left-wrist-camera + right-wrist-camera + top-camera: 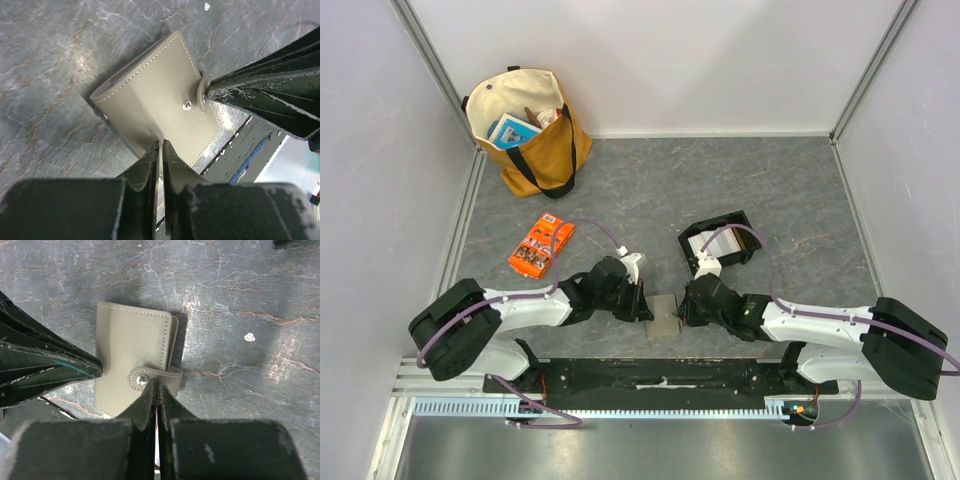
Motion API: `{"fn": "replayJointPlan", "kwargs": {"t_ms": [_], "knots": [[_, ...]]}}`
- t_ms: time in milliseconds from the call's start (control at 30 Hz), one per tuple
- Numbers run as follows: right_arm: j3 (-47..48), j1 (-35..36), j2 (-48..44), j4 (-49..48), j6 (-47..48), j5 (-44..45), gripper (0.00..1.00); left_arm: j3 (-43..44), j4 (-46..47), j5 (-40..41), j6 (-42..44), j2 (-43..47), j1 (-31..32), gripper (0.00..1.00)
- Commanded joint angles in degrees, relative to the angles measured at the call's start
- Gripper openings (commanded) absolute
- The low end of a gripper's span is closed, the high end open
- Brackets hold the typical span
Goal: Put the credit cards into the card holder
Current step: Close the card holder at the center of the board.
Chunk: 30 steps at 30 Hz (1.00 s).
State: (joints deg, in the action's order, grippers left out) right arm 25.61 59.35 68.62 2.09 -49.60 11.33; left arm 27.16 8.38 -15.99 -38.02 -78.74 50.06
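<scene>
**A:** What does the card holder (155, 100) look like?

**B:** One small olive-grey wallet, folded shut. It has pale stitching along its edges and a single metal snap stud (143, 380) on a short strap (172, 374). It lies flat on the grey table (770, 180), near the front edge, between my two hands.

**A:** And your hands?

**B:** My right hand (157, 385) is pressed together on the strap, just beside the stud. The fingers of my left hand (160, 147) are all but together, with a thin slit between them and the tips at the holder's opposite edge. I cannot tell whether they pinch it.

**A:** Any writing?

**B:** I see none on the holder. The one orange packet (540, 247) is printed, but too small to read.

**A:** The credit cards (720, 243)?

**B:** They are a pale stack in the one black tray (745, 222), behind my right hand. I cannot count them. One tan tote bag (545, 160) stands in the far left corner.
</scene>
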Motion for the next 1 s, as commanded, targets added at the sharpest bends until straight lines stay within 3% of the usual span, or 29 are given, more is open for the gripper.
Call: {"fn": "replayJointPlan", "kwargs": {"t_ms": [0, 333, 800, 967], "knots": [[1.8, -0.2, 0.9, -1.6, 0.6, -0.8, 0.0, 0.0, 2.5, -2.9, 2.6, -2.5, 1.3, 0.11], [1.9, -0.3, 2.0, -3.4, 0.7, -1.3, 0.0, 0.4, 3.7, -0.6, 1.1, -7.2, 2.8, 0.07], [3.0, -0.4, 4.2, -2.6, 1.7, -0.5, 0.01, 0.7, 2.2, 0.3, 2.1, -7.2, 3.0, 0.06], [3.0, -0.5, 4.0, -0.6, 1.4, -0.7, 0.01, 1.5, 0.8, 3.1, 1.7, -4.5, 3.0, 0.1]]}}
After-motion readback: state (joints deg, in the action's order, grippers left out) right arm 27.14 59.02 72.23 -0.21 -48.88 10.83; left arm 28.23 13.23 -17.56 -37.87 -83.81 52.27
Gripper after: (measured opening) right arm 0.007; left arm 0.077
